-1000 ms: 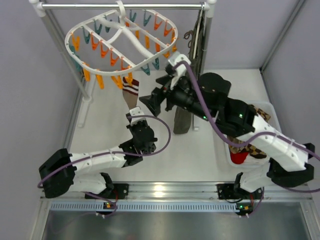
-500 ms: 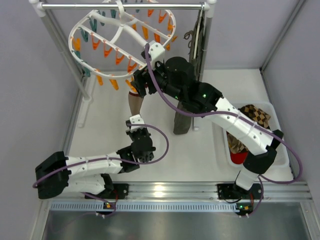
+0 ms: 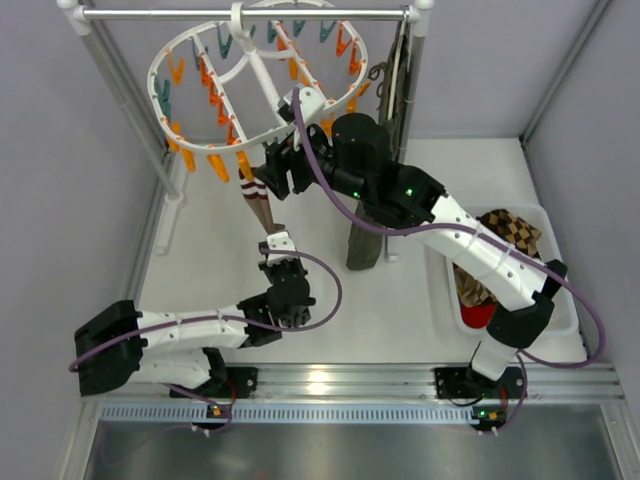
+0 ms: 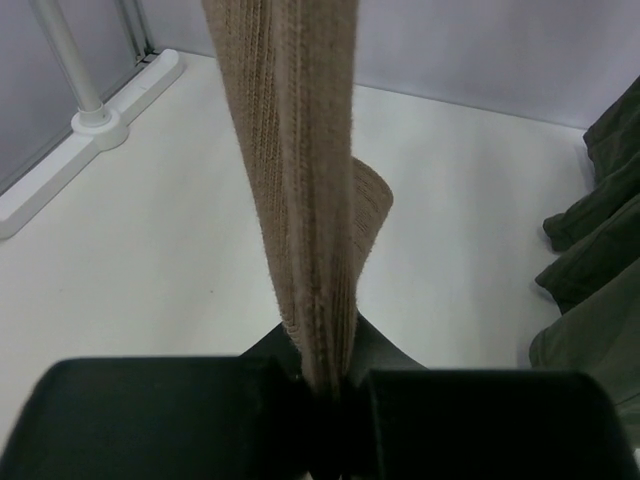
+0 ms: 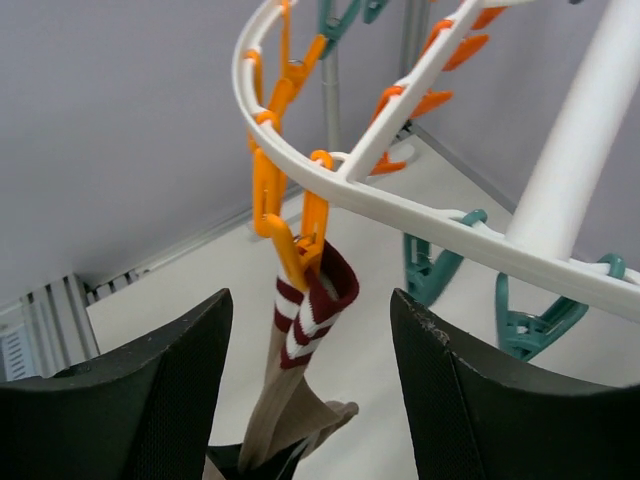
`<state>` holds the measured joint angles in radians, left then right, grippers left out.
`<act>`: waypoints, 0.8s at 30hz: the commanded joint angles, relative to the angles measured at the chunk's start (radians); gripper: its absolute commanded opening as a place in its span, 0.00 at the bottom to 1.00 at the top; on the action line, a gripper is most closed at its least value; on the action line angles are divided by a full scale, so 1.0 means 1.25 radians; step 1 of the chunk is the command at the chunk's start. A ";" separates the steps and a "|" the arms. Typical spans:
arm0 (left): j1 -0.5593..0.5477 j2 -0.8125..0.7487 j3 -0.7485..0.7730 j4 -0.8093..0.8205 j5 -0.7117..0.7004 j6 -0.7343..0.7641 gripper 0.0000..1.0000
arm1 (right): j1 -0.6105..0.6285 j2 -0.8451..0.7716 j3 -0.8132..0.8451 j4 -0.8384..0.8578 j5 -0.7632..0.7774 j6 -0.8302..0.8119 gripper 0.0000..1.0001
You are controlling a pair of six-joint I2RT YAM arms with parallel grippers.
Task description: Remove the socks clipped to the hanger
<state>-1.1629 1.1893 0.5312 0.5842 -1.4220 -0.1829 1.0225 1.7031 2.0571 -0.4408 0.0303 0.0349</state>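
The white oval hanger (image 3: 250, 70) hangs by its hook from the metal rail (image 3: 300, 14) at the far side of the table (image 3: 200, 255), tilted, with orange and teal clips dangling all round its rim. One tan sock (image 3: 262, 195) is clipped to it: an orange clip (image 5: 290, 245) on the near edge bites the maroon cuff with white stripes, and the sock runs down from there toward the left arm. The left fingers (image 4: 150, 420) are clenched on the lower part of this sock, the ribbed tan fabric pinched in the narrow slot between them and rising straight up in the left wrist view, a loose fold curling off behind it. The right fingers (image 5: 130, 400) are up at the cuff, spread apart with one on each side of the sock just under the clip; a clear gap shows on both sides and they grasp nothing. Behind the right arm a long dark olive garment (image 3: 363, 245) hangs down to the table. At the right side of the table a white bin (image 3: 560, 290) holds argyle socks (image 3: 515, 232) and a red piece (image 3: 478, 315)
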 commanded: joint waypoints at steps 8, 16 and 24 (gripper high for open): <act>-0.026 -0.005 0.006 0.038 0.032 -0.011 0.00 | -0.004 0.032 0.015 0.117 -0.133 0.024 0.58; -0.039 -0.049 -0.016 0.038 0.048 -0.040 0.00 | -0.026 0.049 0.003 0.138 -0.122 0.020 0.58; -0.039 -0.090 -0.037 0.037 0.083 -0.062 0.00 | -0.051 0.050 -0.017 0.165 -0.200 0.040 0.62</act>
<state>-1.2060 1.1057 0.4976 0.5838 -1.3476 -0.2283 0.9791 1.7687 2.0354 -0.3210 -0.1425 0.0643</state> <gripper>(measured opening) 0.026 0.615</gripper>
